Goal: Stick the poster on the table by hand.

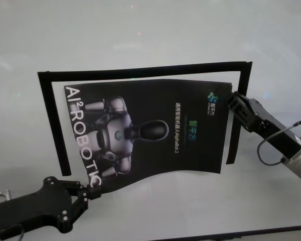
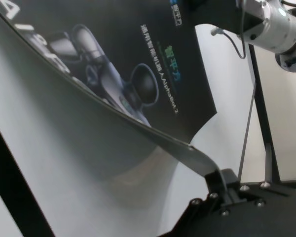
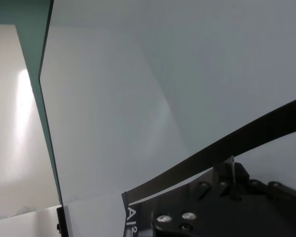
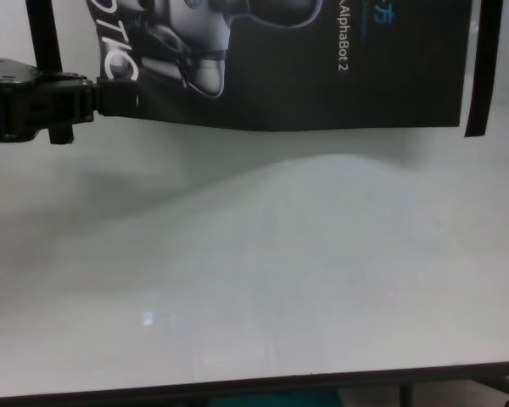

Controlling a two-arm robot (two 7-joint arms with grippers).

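The poster (image 1: 150, 130), a glossy black sheet with a grey robot figure and white letters, hangs bowed above the pale table (image 1: 140, 30). My left gripper (image 1: 93, 193) is shut on its near left corner, by the big letters. The chest view shows that pinch (image 4: 110, 95) with the poster (image 4: 322, 76) above the table (image 4: 280, 271). In the left wrist view the poster (image 2: 138, 59) curves up and away from the left gripper (image 2: 214, 177). My right gripper (image 1: 232, 99) is shut on the far right corner. The right wrist view has the right gripper (image 3: 232, 173) at the poster's edge.
Narrow black tape strips frame the spot on the table: a far strip (image 1: 140, 70), a left strip (image 1: 52, 125) and a right strip (image 1: 236, 130). The table's dark front edge (image 4: 254, 392) runs close to my body. A cable loops off the right arm (image 1: 271, 145).
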